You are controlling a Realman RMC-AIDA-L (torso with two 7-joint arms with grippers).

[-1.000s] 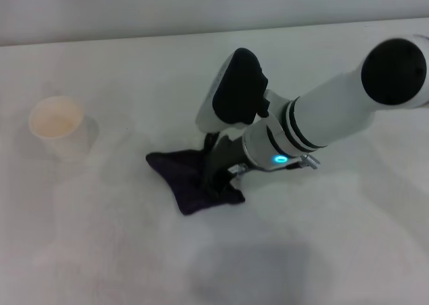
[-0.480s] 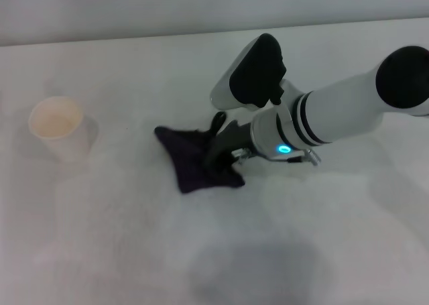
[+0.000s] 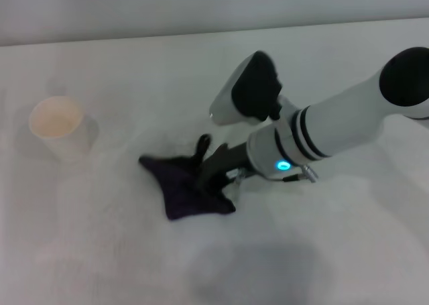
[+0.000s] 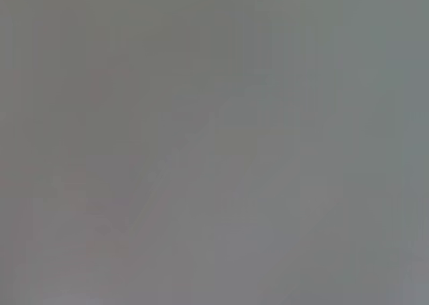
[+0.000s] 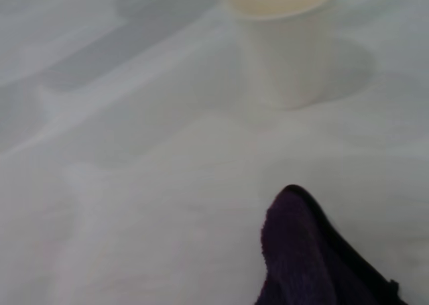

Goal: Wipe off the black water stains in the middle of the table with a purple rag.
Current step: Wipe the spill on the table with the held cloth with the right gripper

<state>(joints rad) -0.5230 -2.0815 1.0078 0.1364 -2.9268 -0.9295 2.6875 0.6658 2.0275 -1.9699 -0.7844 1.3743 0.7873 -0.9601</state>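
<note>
The purple rag [image 3: 175, 184] lies crumpled on the white table [image 3: 120, 251] near the middle, in the head view. My right gripper [image 3: 206, 163] comes in from the right and presses down on the rag's right side, with its dark fingers closed on the cloth. One corner of the rag [image 5: 301, 251] shows in the right wrist view. The black water stains show in no view. My left gripper is out of view, and the left wrist view is plain grey.
A white paper cup [image 3: 57, 125] stands upright at the left of the table, apart from the rag; the right wrist view shows this cup [image 5: 281, 37] beyond the rag. The table's far edge runs along the top of the head view.
Over the last second the right gripper swept the rag up and right, then back down and left. The cup has not moved.
</note>
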